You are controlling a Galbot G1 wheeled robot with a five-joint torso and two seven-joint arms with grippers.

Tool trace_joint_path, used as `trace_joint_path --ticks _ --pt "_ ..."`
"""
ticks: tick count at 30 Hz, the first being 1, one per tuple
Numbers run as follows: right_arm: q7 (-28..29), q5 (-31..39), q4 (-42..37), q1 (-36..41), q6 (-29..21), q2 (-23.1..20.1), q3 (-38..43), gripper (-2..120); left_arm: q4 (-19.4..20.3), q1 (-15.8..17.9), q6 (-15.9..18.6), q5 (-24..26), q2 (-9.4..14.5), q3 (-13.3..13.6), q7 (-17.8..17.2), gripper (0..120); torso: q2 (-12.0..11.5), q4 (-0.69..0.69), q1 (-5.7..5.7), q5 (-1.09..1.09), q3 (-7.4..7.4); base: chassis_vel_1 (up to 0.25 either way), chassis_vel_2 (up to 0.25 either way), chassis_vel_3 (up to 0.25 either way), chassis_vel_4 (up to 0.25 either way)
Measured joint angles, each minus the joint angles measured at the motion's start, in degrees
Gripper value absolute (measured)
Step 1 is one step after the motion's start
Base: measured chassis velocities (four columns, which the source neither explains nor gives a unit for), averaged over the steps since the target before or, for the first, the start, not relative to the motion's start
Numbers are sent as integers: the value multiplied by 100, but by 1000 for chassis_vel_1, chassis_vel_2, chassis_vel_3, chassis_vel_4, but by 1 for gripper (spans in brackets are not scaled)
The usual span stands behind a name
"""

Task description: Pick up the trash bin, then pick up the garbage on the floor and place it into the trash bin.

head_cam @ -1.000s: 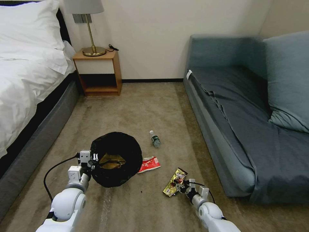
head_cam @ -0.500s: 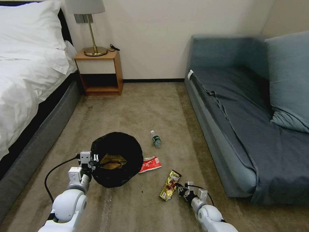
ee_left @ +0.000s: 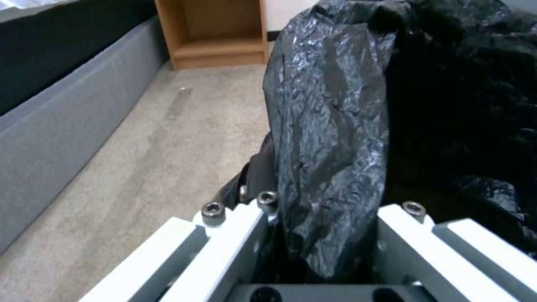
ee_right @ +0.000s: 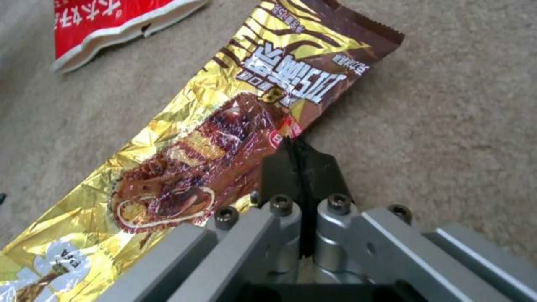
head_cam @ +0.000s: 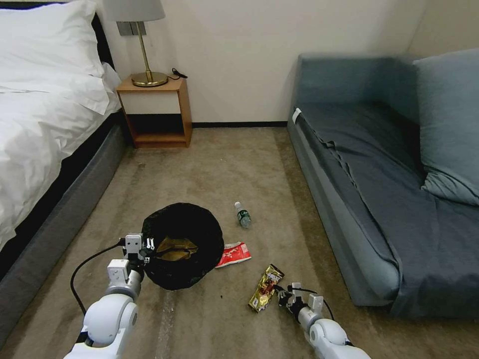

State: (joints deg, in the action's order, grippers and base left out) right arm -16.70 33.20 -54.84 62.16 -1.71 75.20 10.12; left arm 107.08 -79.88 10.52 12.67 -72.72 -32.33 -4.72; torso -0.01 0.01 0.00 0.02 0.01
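Jaws of the right gripper (ee_right: pixel 299 157) were pressed together on the edge of the gold snack wrapper (head_cam: pixel 265 287), low and right of centre in the head view. The wrapper lay flat on the carpet, its long axis running up and to the right, and the pinch sat on its right long edge near the middle. It lay to the left of this gripper, towards the bin. The left gripper (head_cam: pixel 141 248) gripped the bag-covered rim of the trash bin (head_cam: pixel 182 245), lower left of centre, holding it beside the litter. A red wrapper (head_cam: pixel 233 254) lay between bin and gold wrapper; the small bottle (head_cam: pixel 242 215) sat just above. The left arm was clearly the nearer.
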Motion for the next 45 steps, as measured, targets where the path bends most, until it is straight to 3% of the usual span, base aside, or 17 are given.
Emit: trace_joint_path --ticks 25,38,45 --pt "8 -11 -1275 274 58 -402 232 0 57 8 24 -85 -94 67 -13 4 0 -1 1 -1 0 0 0 0 0" --pt "162 214 -2794 313 -215 -1029 380 0 18 123 40 -91 -62 164 -13 4 1 -1 0 -2 -1 0 0 0 0" --pt "499 863 -3947 184 -567 -1391 13 0 -25 203 47 -92 -62 251 -11 4 1 -1 0 -2 -1 0 0 0 0"
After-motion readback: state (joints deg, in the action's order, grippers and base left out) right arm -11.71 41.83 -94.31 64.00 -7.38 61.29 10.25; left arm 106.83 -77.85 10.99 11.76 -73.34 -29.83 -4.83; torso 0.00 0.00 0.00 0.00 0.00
